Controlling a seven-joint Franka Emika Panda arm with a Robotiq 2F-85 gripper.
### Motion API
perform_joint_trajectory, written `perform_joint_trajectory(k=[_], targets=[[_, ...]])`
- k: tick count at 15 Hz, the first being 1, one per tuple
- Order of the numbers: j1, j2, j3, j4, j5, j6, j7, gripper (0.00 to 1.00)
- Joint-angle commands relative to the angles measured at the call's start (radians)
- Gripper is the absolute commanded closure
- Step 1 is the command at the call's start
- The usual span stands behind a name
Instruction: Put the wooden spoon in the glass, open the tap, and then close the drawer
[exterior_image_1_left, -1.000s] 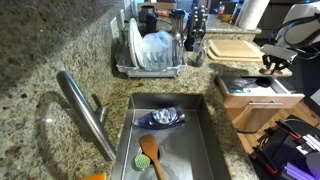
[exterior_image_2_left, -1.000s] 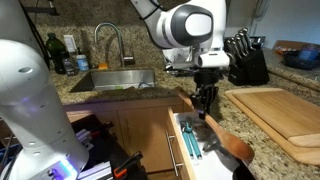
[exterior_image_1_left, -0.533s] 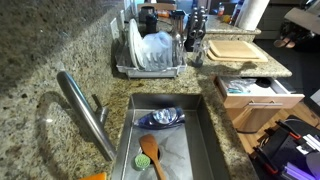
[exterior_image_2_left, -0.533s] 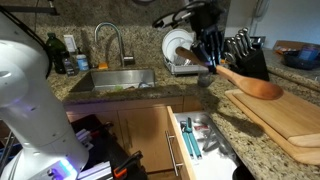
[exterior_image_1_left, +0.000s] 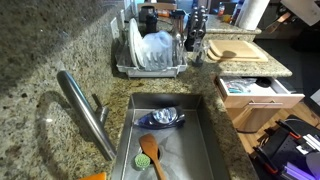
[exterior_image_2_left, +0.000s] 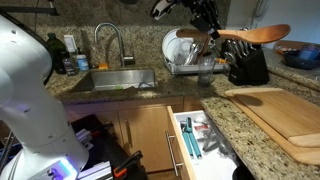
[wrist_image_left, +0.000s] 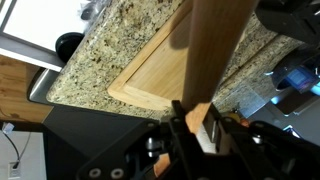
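My gripper (exterior_image_2_left: 209, 29) hangs high above the counter, shut on the handle of the wooden spoon (exterior_image_2_left: 255, 35). The spoon lies level in the air, its oval bowl pointing away from the sink. In the wrist view the handle (wrist_image_left: 215, 45) runs up from between my fingers (wrist_image_left: 186, 122). A clear glass (exterior_image_2_left: 207, 71) stands on the counter in front of the dish rack, below the gripper. The steel tap (exterior_image_1_left: 85, 112) (exterior_image_2_left: 110, 42) arches over the sink, its lever (exterior_image_1_left: 99, 105) at its side. The drawer (exterior_image_1_left: 255, 95) (exterior_image_2_left: 200, 140) stands open with utensils inside.
A dish rack (exterior_image_1_left: 150, 52) with plates sits behind the sink (exterior_image_1_left: 205, 140), which holds a bluish item and another wooden utensil (exterior_image_1_left: 149, 153). A cutting board (exterior_image_2_left: 280, 110) (wrist_image_left: 150, 70) lies on the granite counter. A knife block (exterior_image_2_left: 243, 55) stands behind it.
The gripper has risen from just above the open drawer to high over the counter near the dish rack, carrying the spoon, which has swung up to level.
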Motion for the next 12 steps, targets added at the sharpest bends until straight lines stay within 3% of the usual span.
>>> perform_joint_trajectory(k=[1,2,3,4,6,10,11,12], targets=[[-0.061,0.011,0.054,0.004,-0.004,0.024,0.058,0.94],[-0.124,0.035,0.114,0.020,-0.057,0.077,0.200,0.94],[-0.135,0.044,0.141,0.030,-0.070,0.103,0.265,0.94],[-0.195,0.047,0.218,0.034,-0.088,0.149,0.348,0.94],[-0.241,0.073,0.317,0.050,-0.283,0.241,0.452,0.94],[-0.452,0.148,0.565,0.183,-0.649,0.321,0.686,0.94],[-0.492,0.164,0.602,0.226,-0.734,0.324,0.720,0.94],[-0.422,0.258,0.537,0.245,-0.640,0.390,0.717,0.94]])
